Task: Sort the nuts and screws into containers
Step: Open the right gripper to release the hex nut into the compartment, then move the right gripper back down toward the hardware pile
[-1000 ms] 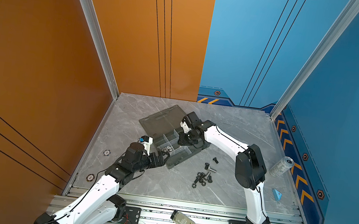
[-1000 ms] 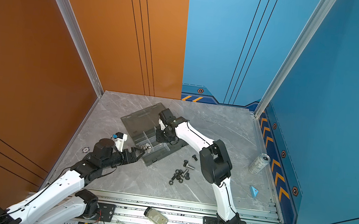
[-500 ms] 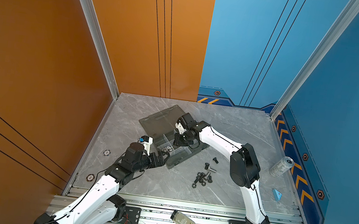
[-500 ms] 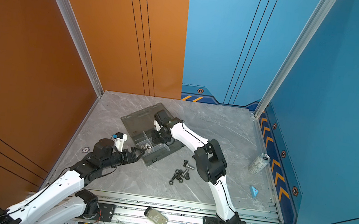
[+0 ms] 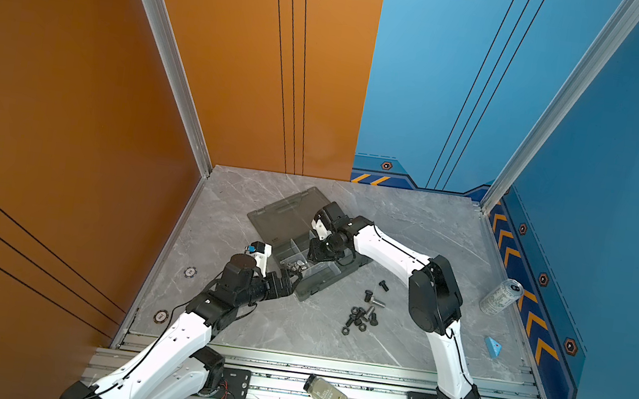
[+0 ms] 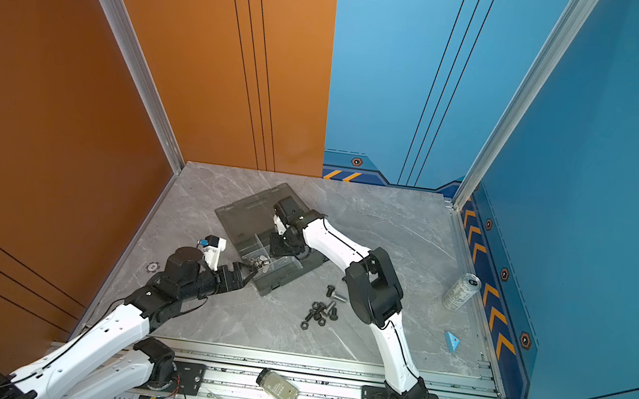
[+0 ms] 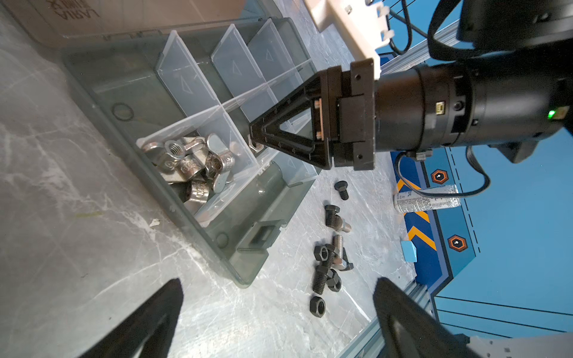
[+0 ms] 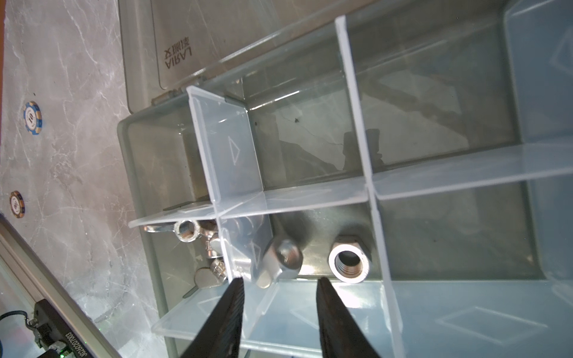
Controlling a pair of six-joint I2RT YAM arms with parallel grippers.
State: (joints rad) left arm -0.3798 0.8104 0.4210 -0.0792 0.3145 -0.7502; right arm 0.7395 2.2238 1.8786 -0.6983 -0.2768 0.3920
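Note:
The smoky-grey organiser box lies open on the table, its lid flat behind it. My right gripper hangs open over a near cell. A silver nut lies just past its fingertips, free of both. A second silver hex nut lies in the same cell. The end cell holds several silver wing nuts. My left gripper stands wide open and empty at the box's near corner. Black and silver screws and several black nuts lie loose on the table.
A silver can stands by the right wall, with a blue triangular piece nearer the front. A bottle lies on the front rail. Two poker chips sit near the left wall.
My right gripper has moved left and nearer over the box, and its jaws have parted, leaving a silver nut in the cell. The left arm has not moved.

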